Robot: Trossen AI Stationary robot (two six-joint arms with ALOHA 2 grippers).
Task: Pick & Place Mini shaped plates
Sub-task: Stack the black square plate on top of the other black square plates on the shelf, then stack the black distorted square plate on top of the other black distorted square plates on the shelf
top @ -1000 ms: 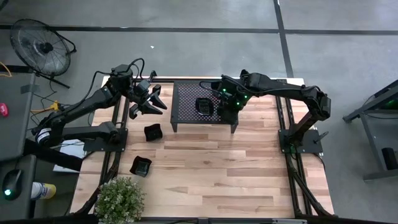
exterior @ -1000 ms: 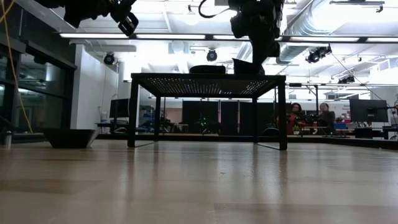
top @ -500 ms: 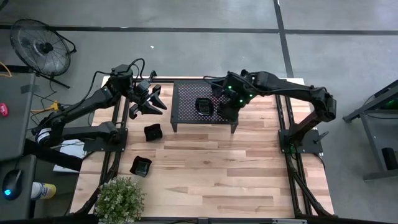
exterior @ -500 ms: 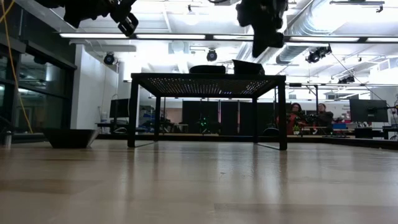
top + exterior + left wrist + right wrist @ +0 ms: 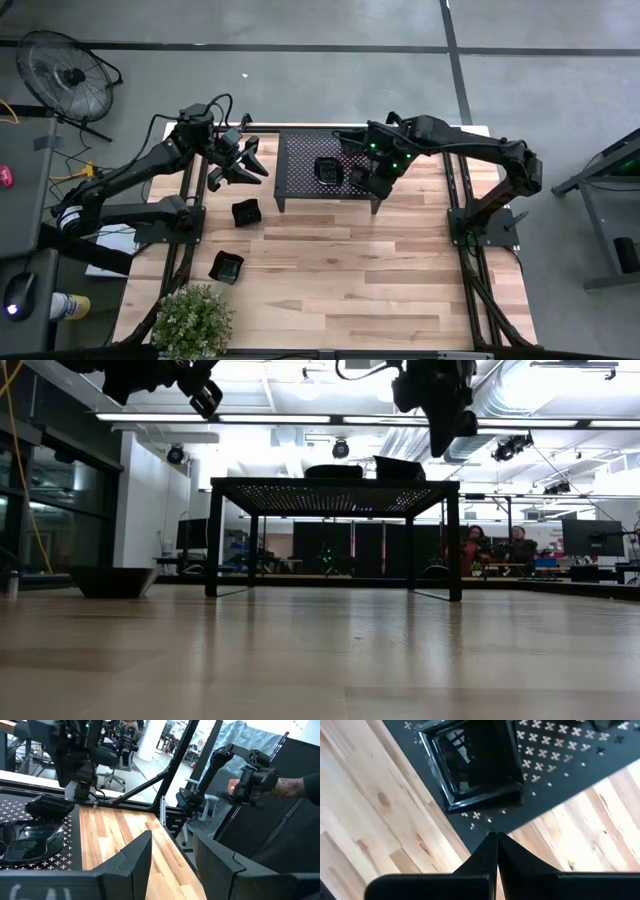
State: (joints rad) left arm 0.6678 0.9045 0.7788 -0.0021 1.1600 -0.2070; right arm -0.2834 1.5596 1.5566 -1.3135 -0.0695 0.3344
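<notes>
The black perforated rack [image 5: 328, 168] stands at the table's far middle. Two mini shaped plates rest flat on its top: a round wavy one [image 5: 327, 170] [image 5: 30, 837] and a square one [image 5: 358, 178] [image 5: 475, 760] near the rack's right near corner. Two more plates [image 5: 245, 211] [image 5: 227, 266] lie on the wood to the left. My right gripper [image 5: 380, 184] [image 5: 496, 845] hangs shut, pointing down, just off the square plate toward the rack's corner. My left gripper [image 5: 248, 160] [image 5: 170, 855] waits open and level, left of the rack, with nothing between its fingers.
A potted plant [image 5: 190, 320] stands at the table's near left corner. In the low view one plate [image 5: 112, 580] sits on the wood left of the rack's legs [image 5: 212, 540]. Bare wood stretches across the table's near and right parts.
My right gripper, shut all along, has drawn away from above the square plate toward the table's right edge and risen a little, rolling slightly. The square plate has stayed where it was on the rack.
</notes>
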